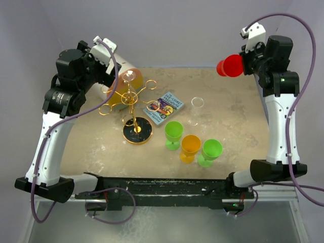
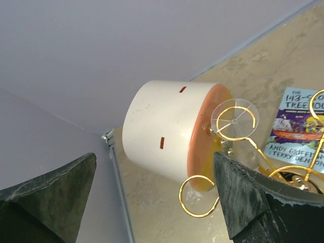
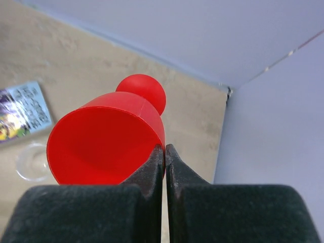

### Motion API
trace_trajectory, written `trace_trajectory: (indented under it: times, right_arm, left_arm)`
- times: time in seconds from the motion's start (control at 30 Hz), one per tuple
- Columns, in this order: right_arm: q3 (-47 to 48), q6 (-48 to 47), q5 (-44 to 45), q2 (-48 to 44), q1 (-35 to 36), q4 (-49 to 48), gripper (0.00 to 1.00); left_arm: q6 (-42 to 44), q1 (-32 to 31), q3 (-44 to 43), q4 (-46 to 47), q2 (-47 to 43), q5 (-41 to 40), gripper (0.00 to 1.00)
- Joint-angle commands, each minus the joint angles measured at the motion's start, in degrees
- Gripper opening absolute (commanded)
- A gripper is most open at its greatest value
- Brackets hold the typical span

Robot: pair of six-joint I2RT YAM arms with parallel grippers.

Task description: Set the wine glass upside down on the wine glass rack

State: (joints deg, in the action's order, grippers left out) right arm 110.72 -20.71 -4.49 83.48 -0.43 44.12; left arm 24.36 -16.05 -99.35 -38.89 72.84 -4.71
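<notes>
Wine glass (image 1: 230, 66), the red plastic one, is up in the air over the far right corner of the surface (image 1: 238, 131), lying on its side with its open mouth facing the wrist camera and its round foot pointing away. The right pincer (image 3: 165, 151) is pressed together on the rim of the bowl, with the thin wall pinched between its two dark fingers. The wine glass rack (image 1: 134, 101) stands well apart from it, on the left half of the surface, its black gold-rimmed base nearest the arms and its curled gold arms spreading out above. A clear round disc (image 2: 234, 119), like the foot of a clear glass, sits on one of the ring-ended arms at the top. Just behind the rack a white cylinder (image 2: 162, 126) lies on its side, its orange end turned toward the rack. The left pincer (image 2: 154, 167) hangs near that cylinder with its fingers wide apart and nothing between them. To the right of the rack lies a book (image 1: 164, 108), then a clear glass (image 1: 196, 109) standing upright, and nearer the arms are two green glasses (image 1: 173, 134) with an orange glass (image 1: 191, 147) between them.
</notes>
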Motion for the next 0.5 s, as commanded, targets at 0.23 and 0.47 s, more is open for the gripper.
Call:
trace_trajectory:
  times: [0.23, 0.47]
  right_arm:
    - [9.1, 7.3, -10.0, -0.7, 9.4, -14.0, 0.00]
    - [12.4, 11.8, -22.1, 1.1, 13.3, -16.1, 0.00]
  left_arm:
    - [-12.4, 2.2, -3.6, 0.8, -3.2, 19.5, 0.99]
    - [-18.5, 3.1, -3.0, 3.1, -2.3, 26.9, 1.00]
